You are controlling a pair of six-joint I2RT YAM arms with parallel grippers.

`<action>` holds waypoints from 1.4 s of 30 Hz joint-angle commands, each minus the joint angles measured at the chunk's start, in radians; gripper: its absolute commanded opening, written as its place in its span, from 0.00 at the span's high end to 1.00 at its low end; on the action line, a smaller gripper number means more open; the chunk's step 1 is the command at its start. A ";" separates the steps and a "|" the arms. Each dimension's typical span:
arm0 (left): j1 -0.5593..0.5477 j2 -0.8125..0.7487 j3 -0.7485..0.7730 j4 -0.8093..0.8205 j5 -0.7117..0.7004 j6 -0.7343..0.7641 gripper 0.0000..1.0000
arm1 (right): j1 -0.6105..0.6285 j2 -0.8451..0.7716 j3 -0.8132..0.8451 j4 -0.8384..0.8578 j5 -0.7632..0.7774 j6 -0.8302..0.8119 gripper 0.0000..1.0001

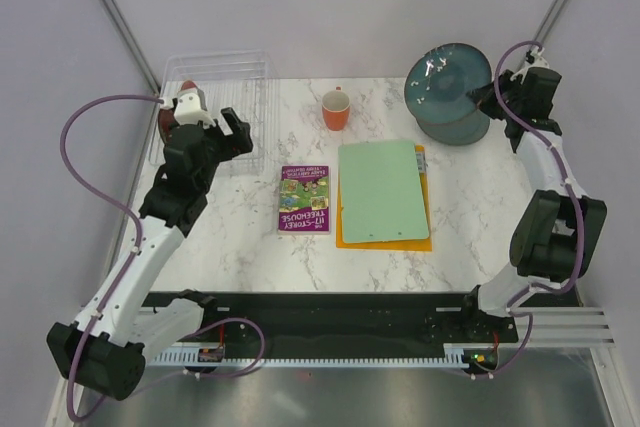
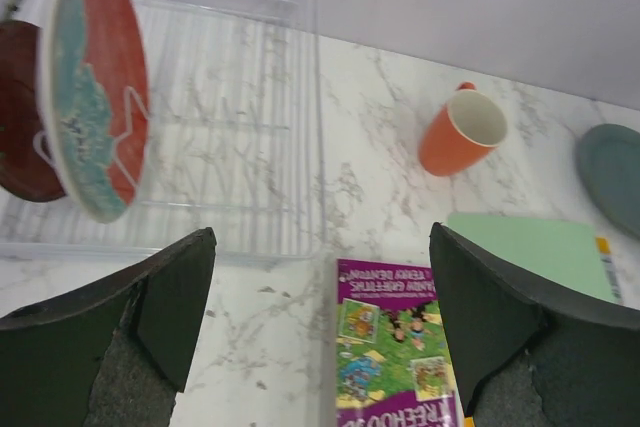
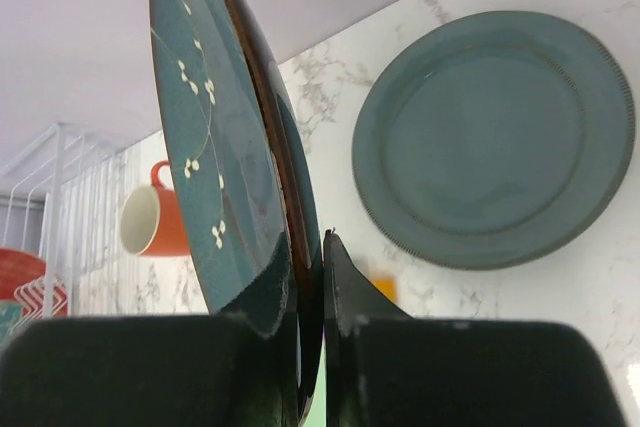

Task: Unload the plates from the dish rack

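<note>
The clear dish rack stands at the table's back left. In the left wrist view the rack holds a teal plate with red patches upright, with a dark red plate behind it. My left gripper is open and empty, just in front of the rack. My right gripper is shut on the rim of a dark teal plate with small white flowers. It holds this plate on edge above a grey-green plate that lies flat at the back right.
An orange cup stands at the back middle. A purple picture book lies in front of the rack. A green board lies on an orange sheet beside the book. Grey walls close in on the left and at the back.
</note>
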 commanded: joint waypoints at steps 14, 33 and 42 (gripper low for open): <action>0.004 -0.002 -0.060 0.059 -0.278 0.267 0.07 | -0.158 0.506 0.361 0.184 -0.182 0.136 1.00; 0.005 0.030 -0.051 0.041 -0.260 0.243 0.05 | -0.164 0.568 0.341 0.063 -0.274 0.150 0.34; 0.005 0.041 -0.040 0.022 -0.234 0.217 0.03 | -0.135 0.525 0.383 -0.184 -0.235 0.000 0.02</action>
